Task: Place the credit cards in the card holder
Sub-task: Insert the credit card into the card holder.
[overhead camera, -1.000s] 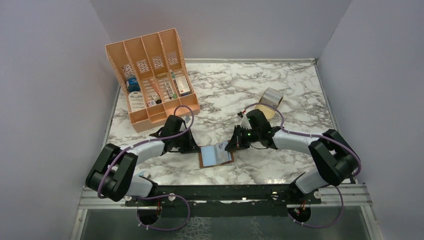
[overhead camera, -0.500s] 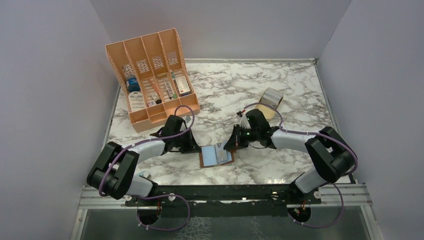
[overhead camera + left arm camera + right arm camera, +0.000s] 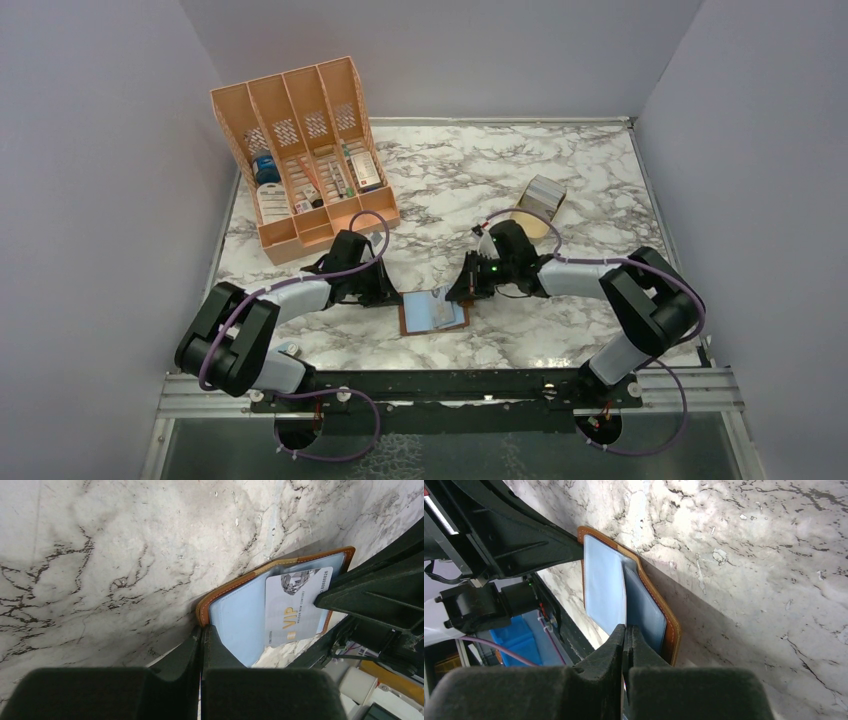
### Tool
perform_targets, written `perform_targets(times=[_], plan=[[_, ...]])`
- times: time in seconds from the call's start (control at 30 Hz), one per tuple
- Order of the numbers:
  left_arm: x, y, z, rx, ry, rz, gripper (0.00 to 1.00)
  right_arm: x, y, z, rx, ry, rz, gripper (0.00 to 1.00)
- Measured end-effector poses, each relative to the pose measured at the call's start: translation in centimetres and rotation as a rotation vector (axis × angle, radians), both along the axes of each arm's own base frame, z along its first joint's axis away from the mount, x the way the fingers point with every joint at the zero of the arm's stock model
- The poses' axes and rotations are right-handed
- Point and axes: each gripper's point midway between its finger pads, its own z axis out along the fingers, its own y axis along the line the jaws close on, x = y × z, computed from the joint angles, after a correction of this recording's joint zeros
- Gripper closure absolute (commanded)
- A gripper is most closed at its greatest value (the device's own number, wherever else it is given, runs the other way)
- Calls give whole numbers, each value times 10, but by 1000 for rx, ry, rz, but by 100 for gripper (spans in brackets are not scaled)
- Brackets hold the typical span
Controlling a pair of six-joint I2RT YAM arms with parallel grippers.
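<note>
**One credit card is being fed into the open card holder**

The card holder is lying open on the desk, in the near middle, between the two arms. The left gripper, with its jaws pressed together, is pinching the left edge of the holder, probably so that the booklet is not sliding or folding shut. The right gripper is also pressed together. It is meeting the outer edge of the card and seems to be pinching it, in my judgement to push it under the clear bluish sleeve. The card is showing pale grey with gold "VIP" letters. How deep it is sitting I cannot tell. More cards are waiting well apart, on a small stand at the far right.
</note>
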Motion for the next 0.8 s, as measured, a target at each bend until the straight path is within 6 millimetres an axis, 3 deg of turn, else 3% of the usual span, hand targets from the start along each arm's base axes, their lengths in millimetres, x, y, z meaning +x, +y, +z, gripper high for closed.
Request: perform_targets(times=[0.8], plan=[[0, -1, 0, -6, 11, 12, 100, -5, 0, -6, 2, 50, -32, 99]])
